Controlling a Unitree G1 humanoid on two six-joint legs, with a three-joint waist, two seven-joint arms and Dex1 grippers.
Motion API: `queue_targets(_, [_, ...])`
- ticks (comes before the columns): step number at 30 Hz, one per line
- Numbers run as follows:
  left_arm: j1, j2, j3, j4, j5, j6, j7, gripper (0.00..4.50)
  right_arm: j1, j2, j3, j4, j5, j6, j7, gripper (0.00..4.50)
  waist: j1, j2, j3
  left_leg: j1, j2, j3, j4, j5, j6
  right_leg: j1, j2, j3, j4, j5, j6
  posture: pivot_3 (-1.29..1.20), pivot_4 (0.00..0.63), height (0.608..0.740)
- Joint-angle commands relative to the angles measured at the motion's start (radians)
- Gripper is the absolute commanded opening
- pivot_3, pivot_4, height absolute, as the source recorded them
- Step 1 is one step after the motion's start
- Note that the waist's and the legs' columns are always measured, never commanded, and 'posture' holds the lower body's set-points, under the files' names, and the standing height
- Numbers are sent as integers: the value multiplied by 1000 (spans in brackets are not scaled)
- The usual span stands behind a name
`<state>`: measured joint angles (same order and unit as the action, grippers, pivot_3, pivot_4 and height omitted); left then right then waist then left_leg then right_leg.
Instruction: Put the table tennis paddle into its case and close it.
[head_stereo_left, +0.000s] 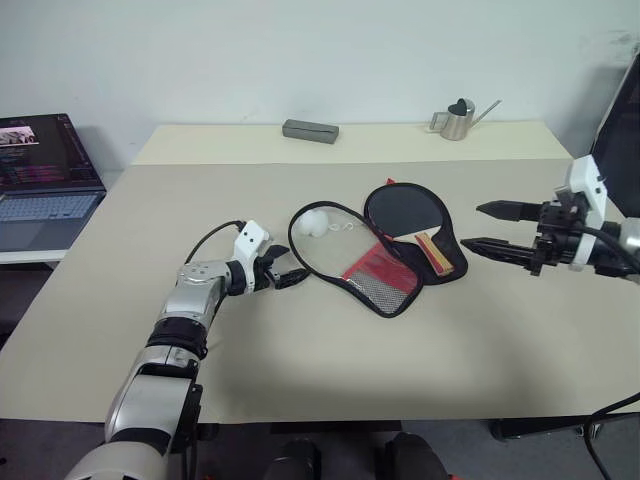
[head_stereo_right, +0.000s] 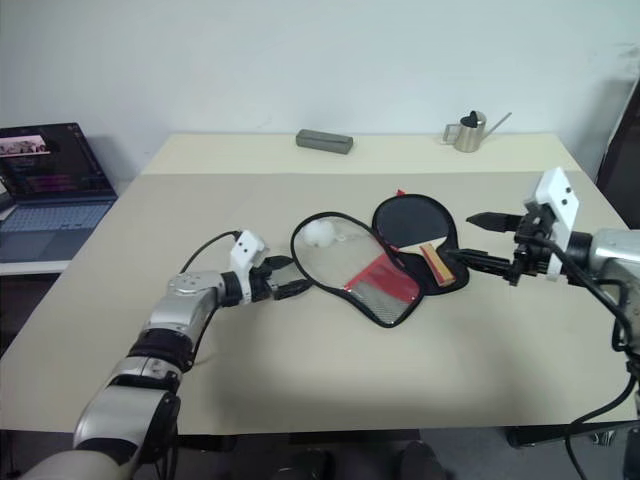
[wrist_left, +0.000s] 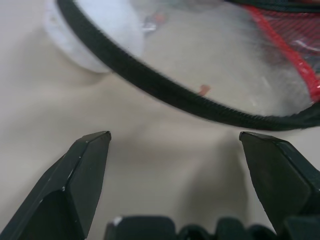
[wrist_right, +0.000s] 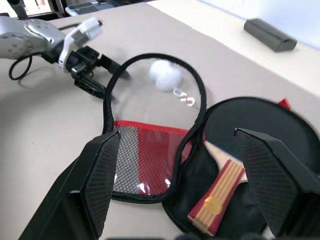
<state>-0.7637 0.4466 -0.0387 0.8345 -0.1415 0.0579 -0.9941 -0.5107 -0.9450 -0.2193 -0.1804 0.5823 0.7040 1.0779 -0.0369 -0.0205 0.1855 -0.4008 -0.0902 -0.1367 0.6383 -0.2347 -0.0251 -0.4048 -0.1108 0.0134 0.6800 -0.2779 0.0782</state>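
The case (head_stereo_left: 352, 262) lies unzipped on the table, its clear, red and mesh flap folded out to the left. Two white table tennis balls rest under the clear window. The table tennis paddle (head_stereo_left: 405, 208) lies on the case's right half, black face up, with the striped handle (wrist_right: 222, 195) pointing toward the table's near edge. My left gripper (head_stereo_left: 296, 270) is open, low over the table, just left of the flap's zipper rim (wrist_left: 165, 87). My right gripper (head_stereo_left: 471, 227) hovers open to the right of the case, pointing at the handle, with nothing between its fingers.
A grey box (head_stereo_left: 310, 130) and a small metal watering can (head_stereo_left: 458, 120) stand near the table's far edge. An open laptop (head_stereo_left: 45, 180) sits on a lower surface to the left. A dark upright object (head_stereo_left: 620, 140) stands at the right.
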Motion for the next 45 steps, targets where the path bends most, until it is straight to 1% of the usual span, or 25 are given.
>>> queue_targets(1, [-43, -13, 4, 15, 8, -31, -7, 4500, -23, -31, -36, -4, 23, -26, 33, 3942, 0, 0, 0, 0, 0, 0, 0, 0, 0, 0, 0, 0, 0, 0, 0, 0, 150, 740])
queue_targets(11, [-58, -36, -3, -13, 11, -30, -48, 4500, -18, -58, -38, 4, 22, -48, 77, 3942, 2, 0, 0, -1, 0, 0, 4, -1, 1, 0, 0, 1, 0, 1, 2, 0, 150, 740])
queue_targets(22, [-72, -63, -17, -81, 6, -14, -68, 4500, -51, -90, -43, 32, 23, -63, 108, 3942, 4, 0, 0, -1, 0, 0, 4, -1, 1, 0, 0, 1, 0, 1, 2, 0, 150, 740])
queue_targets(28, [-68, -90, -45, -185, -4, 26, -86, 4500, -95, -98, -65, 14, 83, 2, 92, 3942, 5, -1, 0, -2, -1, 0, 5, -1, 1, 1, -1, 1, 0, 2, 3, 0, 150, 740])
queue_targets(31, [-55, -100, -50, -270, -23, 67, -100, 4500, -120, -100, -77, 5, 114, 30, 78, 3942, 4, -1, 1, -2, 0, -1, 5, -1, 1, 0, 0, 1, 0, 2, 3, 0, 150, 740])
queue_targets(36, [-48, -121, -65, -377, -50, 138, -111, 4500, -113, -110, -88, -8, 141, 49, 70, 3942, 5, -1, 0, -2, -1, -1, 5, -1, 1, 0, -1, 1, 0, 2, 3, 0, 150, 740])
queue_targets(43, [-79, -165, -91, -366, -46, 144, -116, 4500, -77, -131, -113, -18, 157, 50, 77, 3942, 5, -1, 1, -2, -1, 0, 6, -1, 2, 1, -1, 1, 0, 2, 3, 0, 150, 740])
queue_targets(45, [-110, -200, -108, -329, -38, 125, -116, 4500, -56, -140, -133, -21, 161, 52, 75, 3942, 7, -1, 1, -2, -1, 0, 6, -1, 2, 1, -1, 1, 0, 2, 3, 0, 150, 740])
